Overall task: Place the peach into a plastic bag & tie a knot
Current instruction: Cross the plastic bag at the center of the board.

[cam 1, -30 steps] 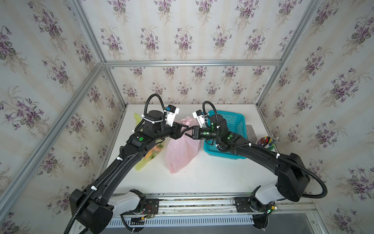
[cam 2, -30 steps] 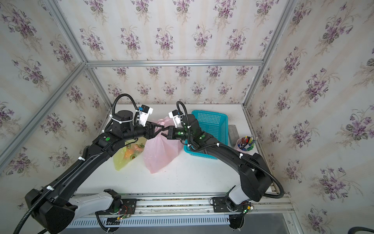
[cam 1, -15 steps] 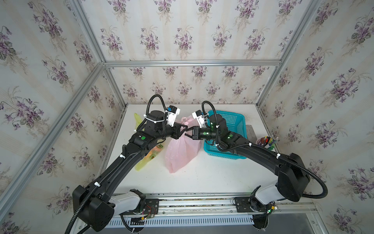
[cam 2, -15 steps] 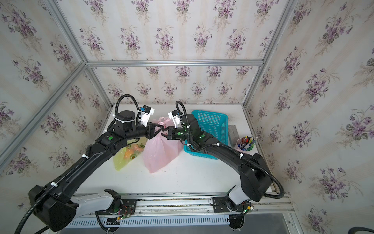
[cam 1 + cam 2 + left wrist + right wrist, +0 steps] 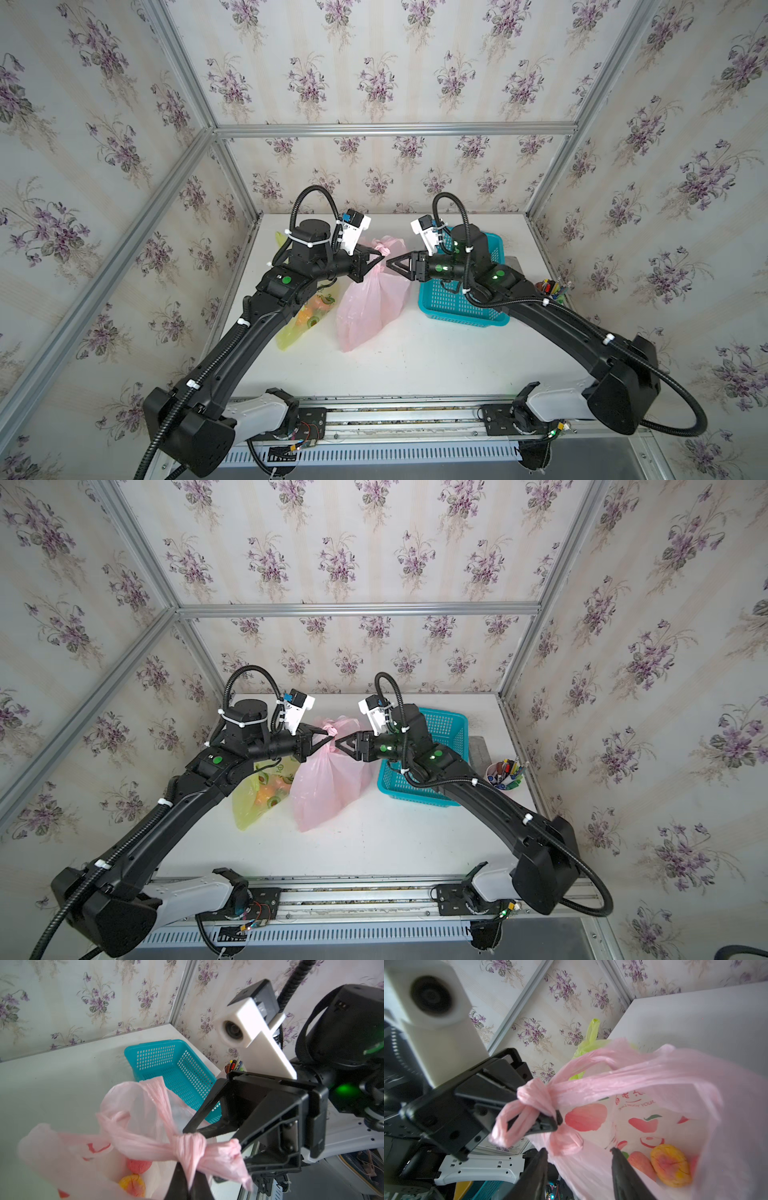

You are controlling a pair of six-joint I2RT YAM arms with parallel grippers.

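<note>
Your yellow-and-red round peach (image 5: 669, 1165) lies low inside the pink translucent plastic bag (image 5: 370, 303), which rests on the white surface (image 5: 415, 365) with its handles tied in a knot (image 5: 190, 1142). The left claw (image 5: 188, 1172) is clamped on the bag's handle just beside that knot. The right claw (image 5: 577, 1151) hangs close by, jaws apart, gripping nothing.

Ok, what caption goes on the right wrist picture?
Knot tied: left gripper pinches the bag, peach inside, right gripper open.
</note>
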